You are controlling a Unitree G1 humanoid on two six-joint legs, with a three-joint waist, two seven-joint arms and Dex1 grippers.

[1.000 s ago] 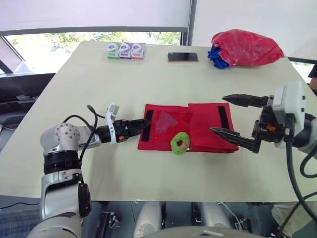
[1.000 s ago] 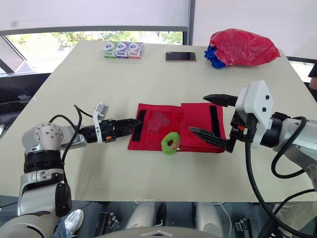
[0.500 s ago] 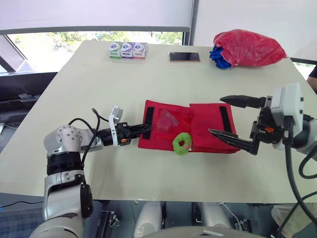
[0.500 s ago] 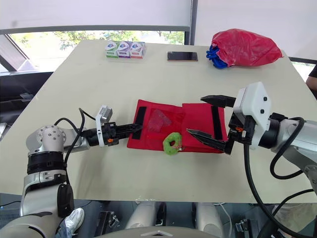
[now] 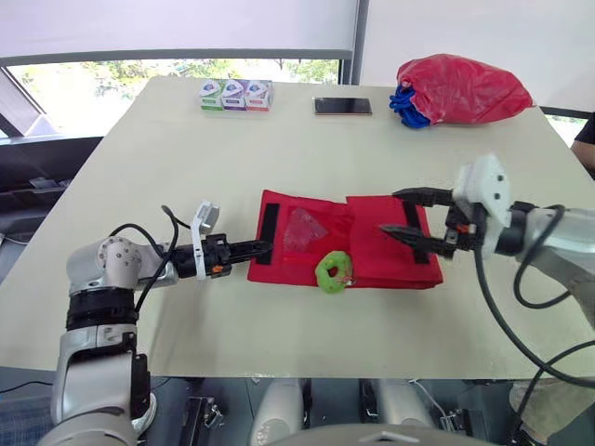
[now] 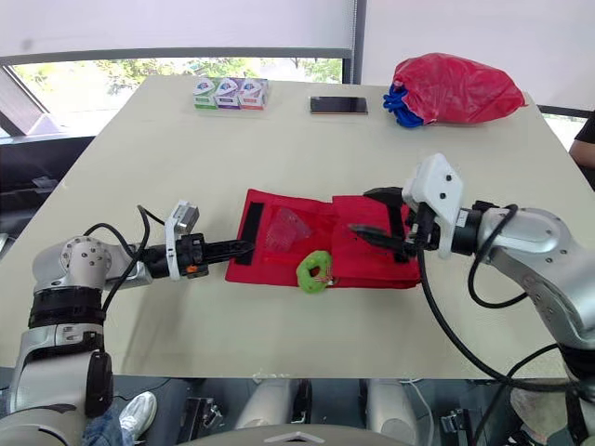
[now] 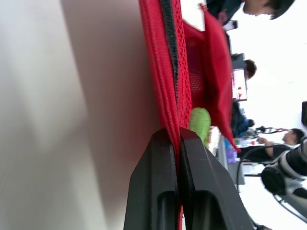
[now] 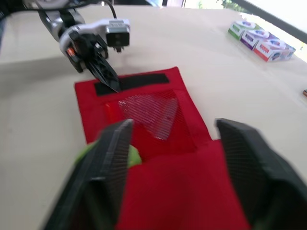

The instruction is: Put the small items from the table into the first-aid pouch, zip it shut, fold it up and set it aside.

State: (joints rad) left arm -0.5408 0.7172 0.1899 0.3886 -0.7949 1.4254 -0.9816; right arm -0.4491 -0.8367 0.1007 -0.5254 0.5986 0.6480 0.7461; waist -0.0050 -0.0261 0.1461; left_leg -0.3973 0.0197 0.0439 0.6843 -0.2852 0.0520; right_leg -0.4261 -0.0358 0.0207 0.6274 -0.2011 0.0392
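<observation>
Left eye view shows first-aid pouch (image 5: 358,243) on cream table (image 5: 186,158) by window (image 5: 139,72).

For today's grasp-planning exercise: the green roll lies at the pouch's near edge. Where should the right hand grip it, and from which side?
Grip the green roll across its outer rim, from above. It seems to lie flat, ring-like, on the pouch, so its sides stand free, while a sideways approach would likely snag fabric. The right hand is open over the pouch.
</observation>
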